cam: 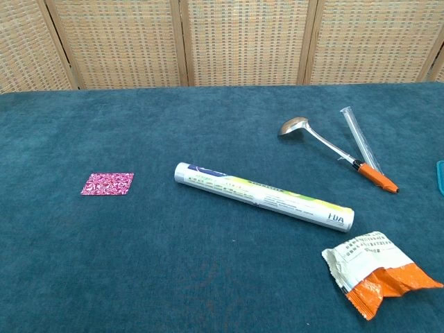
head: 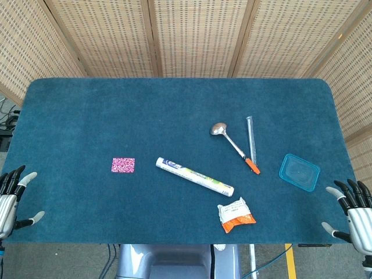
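Both your hands hover spread and empty: left hand well apart from everything, right hand near the teal container lid at the table's right edge. It looks light, stiff, slippery; pinch its rim.

My left hand hovers at the table's near left edge, fingers spread, holding nothing; nearest it lies a small pink patterned square, flat on the blue cloth. My right hand hovers at the near right edge, fingers apart and empty, just beside a shallow blue plastic container lying flat.
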{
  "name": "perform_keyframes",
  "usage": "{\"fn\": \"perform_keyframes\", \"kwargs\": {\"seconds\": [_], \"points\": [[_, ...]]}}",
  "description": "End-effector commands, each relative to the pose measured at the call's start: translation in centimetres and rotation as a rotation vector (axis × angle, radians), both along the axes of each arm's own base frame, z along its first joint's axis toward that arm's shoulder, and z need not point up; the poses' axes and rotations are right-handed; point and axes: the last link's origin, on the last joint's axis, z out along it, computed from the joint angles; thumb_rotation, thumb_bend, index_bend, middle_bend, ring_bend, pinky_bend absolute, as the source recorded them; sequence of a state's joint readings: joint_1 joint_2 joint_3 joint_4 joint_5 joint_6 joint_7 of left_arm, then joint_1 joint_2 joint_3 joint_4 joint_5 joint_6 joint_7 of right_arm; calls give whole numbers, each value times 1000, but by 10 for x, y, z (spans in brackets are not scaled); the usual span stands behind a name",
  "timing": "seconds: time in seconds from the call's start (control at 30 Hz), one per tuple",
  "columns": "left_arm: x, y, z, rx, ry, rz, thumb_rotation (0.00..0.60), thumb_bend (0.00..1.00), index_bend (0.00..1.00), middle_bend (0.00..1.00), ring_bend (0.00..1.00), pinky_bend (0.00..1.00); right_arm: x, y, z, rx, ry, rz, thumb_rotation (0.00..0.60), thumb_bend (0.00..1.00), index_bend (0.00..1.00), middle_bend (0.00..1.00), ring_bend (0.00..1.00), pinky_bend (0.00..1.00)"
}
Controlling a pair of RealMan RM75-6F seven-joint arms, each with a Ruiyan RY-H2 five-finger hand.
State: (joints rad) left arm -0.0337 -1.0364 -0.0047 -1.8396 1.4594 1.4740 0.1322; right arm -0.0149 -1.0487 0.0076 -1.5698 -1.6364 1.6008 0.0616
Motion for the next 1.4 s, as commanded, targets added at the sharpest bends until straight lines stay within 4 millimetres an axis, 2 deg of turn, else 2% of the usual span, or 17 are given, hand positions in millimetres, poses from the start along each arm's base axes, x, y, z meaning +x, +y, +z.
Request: {"fn": "perform_keyframes", "kwargs": {"seconds": [0.03,0.4,0.6,0.83,1.2,1.4], "points": [[0,0,-1,-4,0,0,600,30,137,0,0,0,0,-1,0,2,0,2,600,2,212,166,0,0],[2,2,1,-8,-2,-5,600,29,137,0,0,0,-1,-2,-1,3,-4,3,600,2,212,168,0,0],[3,8,-1,-27,-7,-10,600,75,137,0,0,0,0,-3,0,1,-1,4,600,2,212,168,0,0],[7,18,-9,-124,3,-22,600,71,136,0,0,0,-1,-3,0,-6,1,-2,600,2,212,169,0,0],[25,54,-30,-316,-4,-68,600,51,107,0,0,0,-1,-1,2,-16,1,-6,600,2,212,170,0,0],[38,76,-45,-454,-26,-80,600,0,80,0,0,0,0,0,3,-20,2,-11,600,2,212,170,0,0]]}}
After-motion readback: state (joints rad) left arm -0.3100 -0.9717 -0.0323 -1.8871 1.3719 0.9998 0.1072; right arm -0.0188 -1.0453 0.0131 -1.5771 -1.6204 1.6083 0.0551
